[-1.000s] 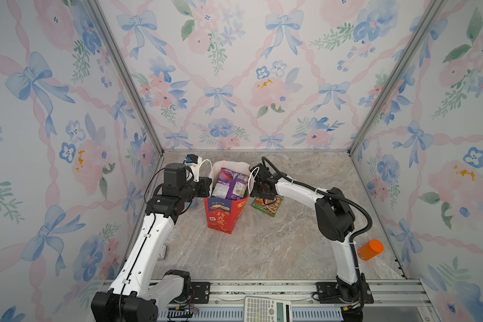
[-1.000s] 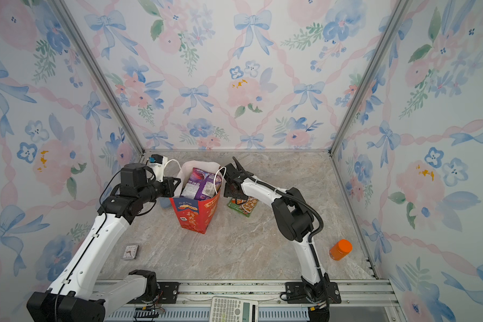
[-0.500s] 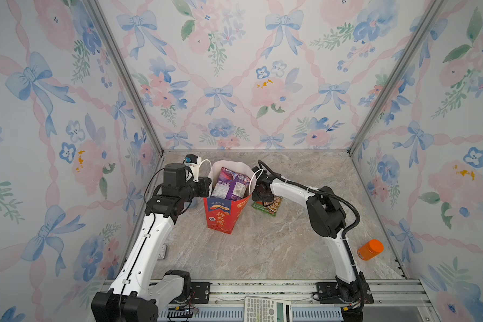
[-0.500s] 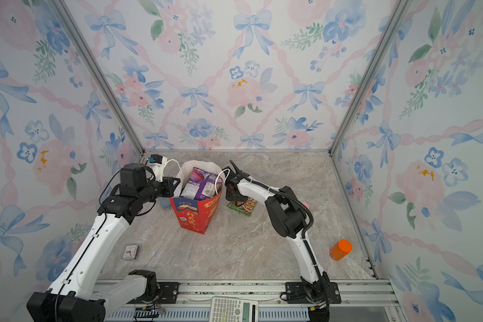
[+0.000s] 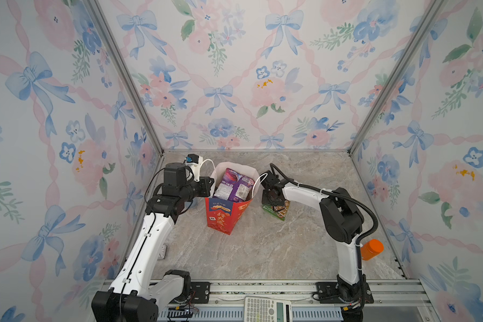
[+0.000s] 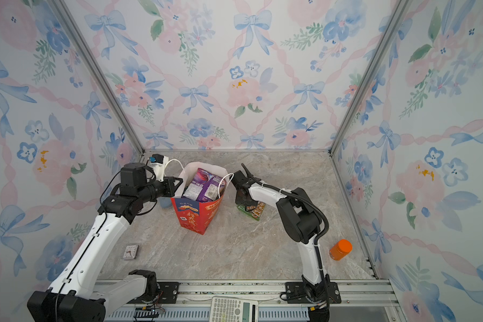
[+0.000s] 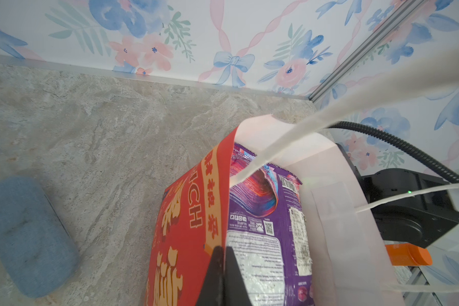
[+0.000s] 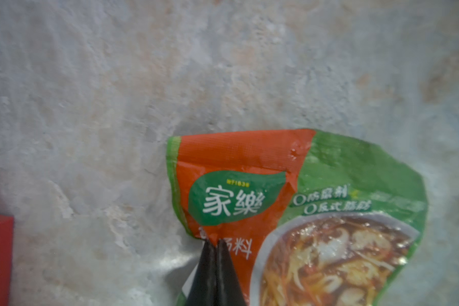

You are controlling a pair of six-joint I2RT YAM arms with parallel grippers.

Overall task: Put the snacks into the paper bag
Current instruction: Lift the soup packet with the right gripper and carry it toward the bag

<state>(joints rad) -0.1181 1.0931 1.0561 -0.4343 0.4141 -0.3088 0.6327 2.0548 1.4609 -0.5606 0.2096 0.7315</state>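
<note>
The red paper bag stands upright left of the floor's middle, its white inside showing. A purple snack packet stands inside it. My left gripper is shut on the bag's left rim, one finger outside and one inside. A green and orange snack packet lies on the floor just right of the bag. My right gripper points down, shut on that packet's orange edge.
An orange bottle stands near the right wall. A white calculator rests on the front rail. A blue pouch lies left of the bag, and a small clock lies near the left wall.
My right gripper has closed from open onto the green and orange packet's edge beside the bag. The left gripper has hardly moved, but the bag's top has shifted a little to the right.
</note>
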